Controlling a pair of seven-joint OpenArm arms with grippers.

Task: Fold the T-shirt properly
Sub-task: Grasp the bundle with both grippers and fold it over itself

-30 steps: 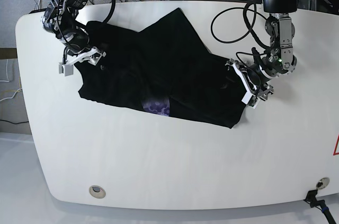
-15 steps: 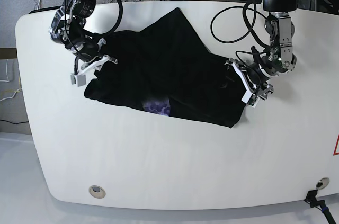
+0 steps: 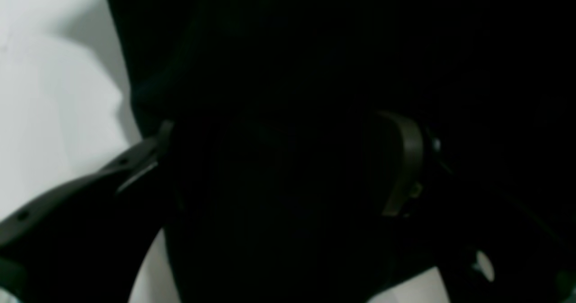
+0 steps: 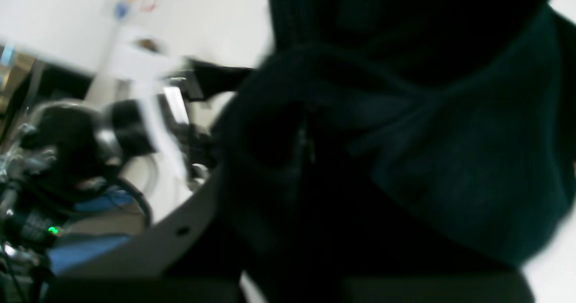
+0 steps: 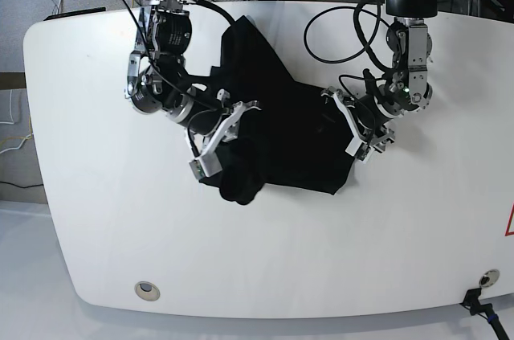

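Observation:
The black T-shirt [image 5: 281, 115] lies bunched in the middle of the white table [image 5: 321, 260]; no print shows. My right gripper [image 5: 217, 141], on the left side of the base view, is shut on the shirt's left part and holds it lifted over the shirt's middle, with a fold hanging below it. In the right wrist view, dark fabric [image 4: 450, 159] fills the middle and right of the frame. My left gripper [image 5: 351, 127] rests at the shirt's right edge, open. Its fingers [image 3: 405, 159] stand wide apart with black cloth [image 3: 292, 69] between them.
Black cables [image 5: 345, 34] loop from the left arm over the table's far side. Two round grommets [image 5: 146, 289] [image 5: 487, 278] sit near the front edge. A red mark [image 5: 508, 223] shows at the right border. The other arm [image 4: 112, 132] appears blurred in the right wrist view.
My right gripper shut on the shirt's left part and carried it right, over the shirt's middle. The purple print is now covered. The left gripper shifted slightly left.

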